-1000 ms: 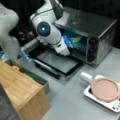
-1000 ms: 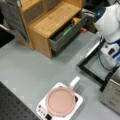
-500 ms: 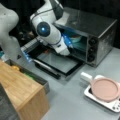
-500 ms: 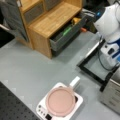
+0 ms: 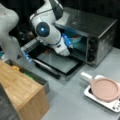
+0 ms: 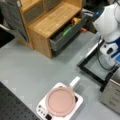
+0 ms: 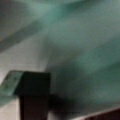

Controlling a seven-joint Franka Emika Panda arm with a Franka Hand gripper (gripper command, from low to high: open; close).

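Reaching into the toaster oven point(image 5: 100, 37), the gripper point(image 5: 71, 45) sits right at the mouth of the cavity, above the dropped-open glass door point(image 5: 58, 62). The fingers are about a quarter open and closing; honestly can't tell whether they've got hold of anything. In the wrist view one dark finger point(image 7: 33, 95) shows at the bottom, and everything past it is a teal-green surface filling the shot.

That probably matches the teal thing point(image 5: 75, 38) sitting inside the oven, seen in a front view just past the wrist. Looks like a bowl or dish to me, but I wouldn't swear to it.

If it were me driving, I'd keep the wrist low and level so it clears the top of the opening, and keep it off the door.

Further out: a pink pan point(image 5: 105, 88) with a white handle rests on a white base point(image 5: 100, 100) near a front view's bottom right. Well apart from that is a wooden cabinet point(image 6: 53, 22) with its drawer point(image 6: 66, 35) pulled open, colourful bits inside.
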